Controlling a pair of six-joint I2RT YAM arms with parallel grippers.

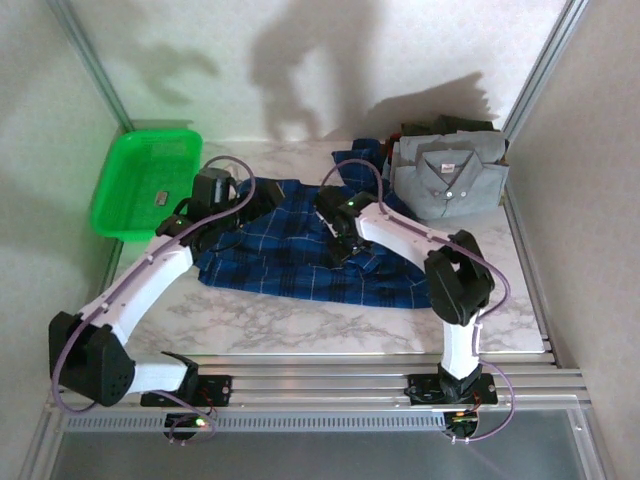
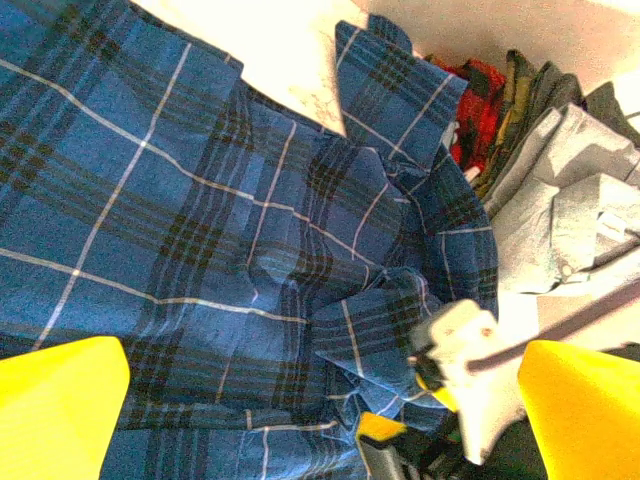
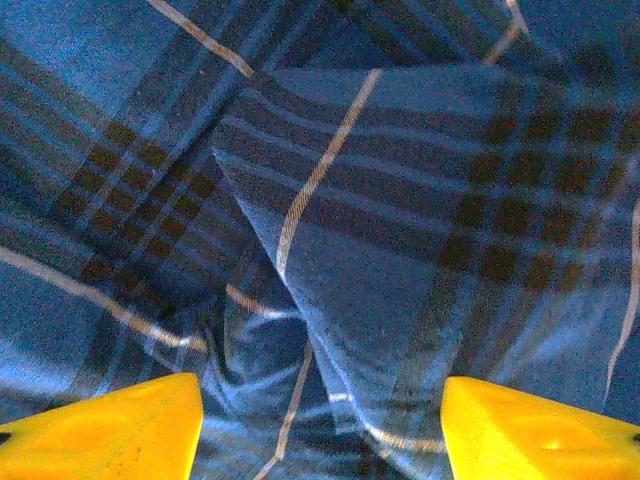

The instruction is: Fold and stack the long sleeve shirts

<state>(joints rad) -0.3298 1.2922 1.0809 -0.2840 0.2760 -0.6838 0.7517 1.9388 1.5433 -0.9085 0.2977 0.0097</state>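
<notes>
Fingers on both arms are spread apart and grip nothing.

At the far left of the marble-patterned table (image 1: pixel 300 330), a green basket (image 1: pixel 145 185) sits against the wall. One small dark item (image 1: pixel 160 197) lies in it, too small to identify.

Just right of the basket, the left gripper (image 1: pixel 250 205) hangs over the left end of the blue plaid shirt (image 1: pixel 290 255). In its wrist view, its yellow fingers (image 2: pixel 60 405) sit in the two lower corners, with wrinkled plaid cloth lying loose below the wide gap.

The blue plaid shirt lies rumpled across the middle of the table, stretched from left to right. One sleeve (image 1: pixel 360 160) reaches back toward the far right corner.

The right gripper (image 1: pixel 335 250) points down onto the middle of this shirt, right of the left one. Seen from its wrist, its yellow fingers (image 3: pixel 100 425) are wide apart, and a folded flap of plaid with a pointed corner lies beneath the gap. Whether the tips touch the cloth cannot be told.

At the far right corner, a grey shirt (image 1: pixel 450 180) lies neatly folded with its collar up and its buttons done. It rests on top of the darker folded shirts (image 1: pixel 445 125). The left wrist view shows a red checked cloth (image 2: pixel 480 85) in that pile, just beside the end of the plaid sleeve.
</notes>
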